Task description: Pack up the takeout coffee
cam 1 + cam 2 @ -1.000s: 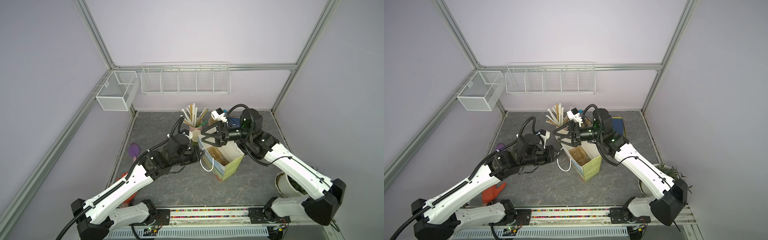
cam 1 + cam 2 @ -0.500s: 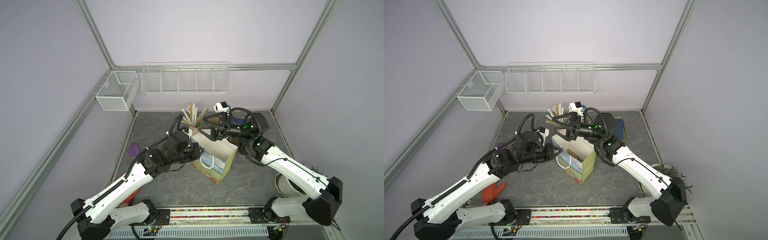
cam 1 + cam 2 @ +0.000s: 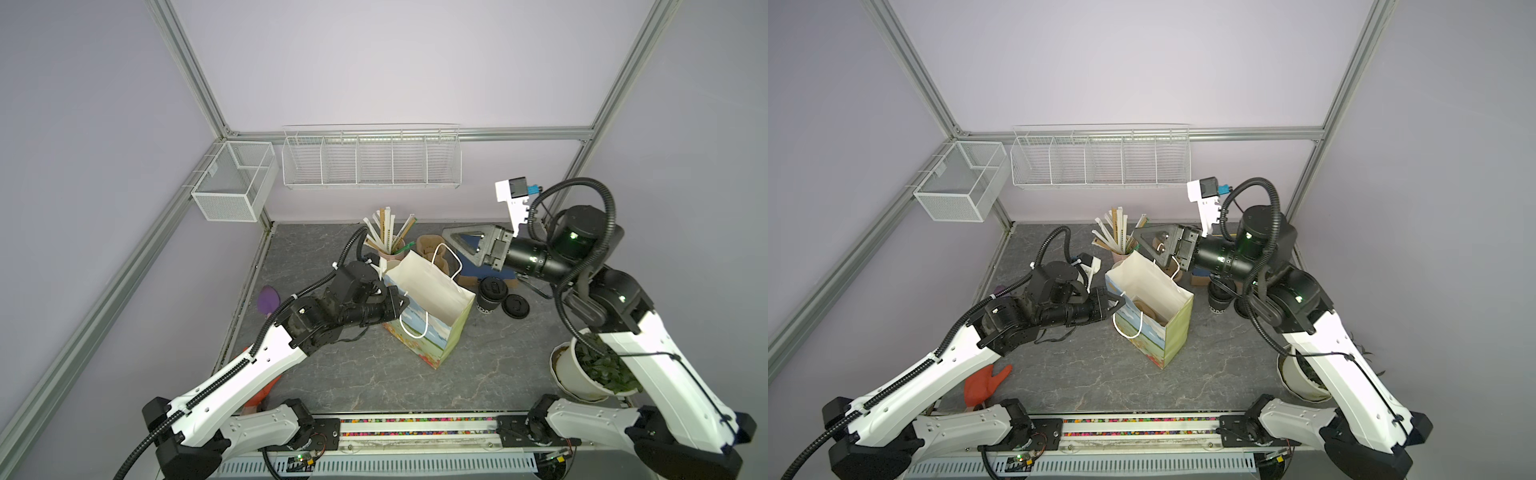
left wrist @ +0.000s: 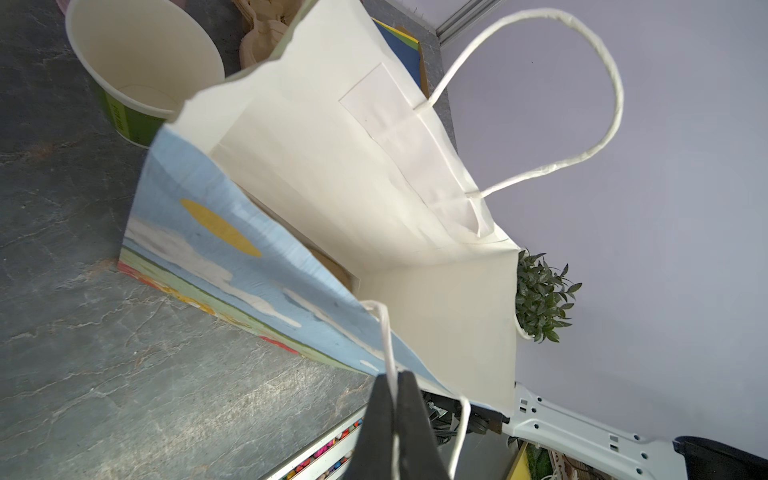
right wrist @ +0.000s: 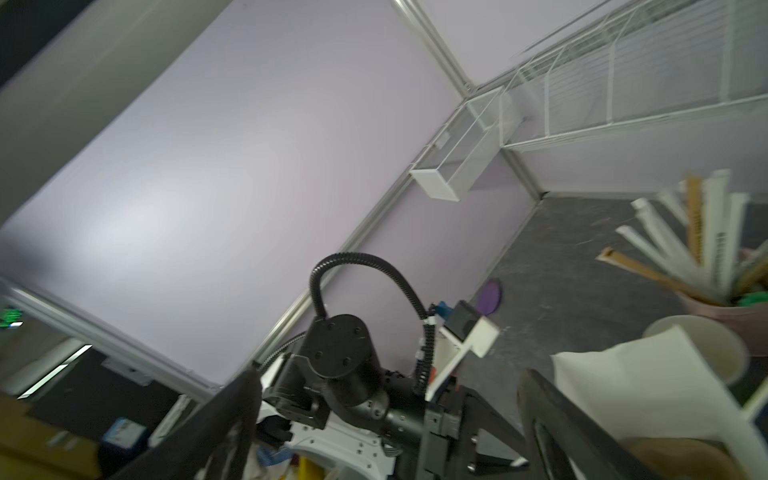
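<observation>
The takeout coffee (image 3: 491, 294) (image 3: 1219, 300) is a black paper cup standing on the table just right of the paper bag (image 3: 432, 309) (image 3: 1152, 320); my right arm partly covers it in a top view. The bag stands open, white inside, with a brown item at its bottom. My left gripper (image 3: 402, 300) (image 3: 1116, 305) (image 4: 392, 384) is shut on the bag's near white cord handle. Above and behind the bag's far rim, my right gripper (image 3: 451, 237) (image 3: 1142, 240) (image 5: 386, 374) hangs open and empty, apart from the cup.
A loose black lid (image 3: 515, 306) lies right of the cup. Behind the bag are a green cup (image 4: 137, 83), a pink cup of wrapped straws (image 3: 388, 245), a brown carrier (image 3: 430, 245) and a blue pad (image 3: 484, 268). A potted plant (image 3: 582, 370) stands front right; a red mitten (image 3: 984, 382) lies front left.
My right gripper has drawn back from over the bag's mouth toward the right rear, uncovering the black cup. The left gripper keeps its hold on the handle, and the bag stands more upright.
</observation>
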`<state>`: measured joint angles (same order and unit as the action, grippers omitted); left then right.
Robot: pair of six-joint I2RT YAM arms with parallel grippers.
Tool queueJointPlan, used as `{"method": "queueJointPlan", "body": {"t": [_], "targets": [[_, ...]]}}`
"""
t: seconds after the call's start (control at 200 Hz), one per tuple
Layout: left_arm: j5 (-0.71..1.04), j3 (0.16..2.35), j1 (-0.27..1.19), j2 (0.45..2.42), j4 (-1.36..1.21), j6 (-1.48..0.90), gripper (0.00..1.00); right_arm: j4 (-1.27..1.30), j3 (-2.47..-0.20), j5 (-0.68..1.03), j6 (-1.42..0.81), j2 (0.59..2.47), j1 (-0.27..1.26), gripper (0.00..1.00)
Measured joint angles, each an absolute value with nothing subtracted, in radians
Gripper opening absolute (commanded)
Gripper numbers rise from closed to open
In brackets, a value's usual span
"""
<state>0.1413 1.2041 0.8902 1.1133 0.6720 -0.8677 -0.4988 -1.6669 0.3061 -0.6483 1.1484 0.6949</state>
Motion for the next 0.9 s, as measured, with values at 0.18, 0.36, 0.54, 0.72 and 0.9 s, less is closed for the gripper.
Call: {"method": "queueJointPlan", "body": {"t": [0.18, 0.36, 0.54, 0.72, 0.9], "targets": [[0.158, 1.187, 0.888, 1.104, 0.671, -0.840, 0.00, -0.714, -1.669, 0.147, -0.424, 1.159, 0.695, 0.91], [0.163, 1.171, 0.884, 1.100, 0.672, -0.817, 0.00, -0.836, -1.634, 0.036, -0.313, 1.271, 0.696, 0.87], [0.165, 1.159, 0.881, 1.090, 0.672, -0.804, 0.00, -0.872, -1.606, -0.029, -0.262, 1.323, 0.698, 0.66], [0.166, 1.150, 0.876, 1.077, 0.673, -0.791, 0.00, -0.866, -1.595, -0.067, -0.257, 1.324, 0.697, 0.27], [0.172, 1.124, 0.856, 1.051, 0.680, -0.769, 0.00, -0.834, -1.539, -0.082, -0.252, 1.317, 0.688, 0.07]]}}
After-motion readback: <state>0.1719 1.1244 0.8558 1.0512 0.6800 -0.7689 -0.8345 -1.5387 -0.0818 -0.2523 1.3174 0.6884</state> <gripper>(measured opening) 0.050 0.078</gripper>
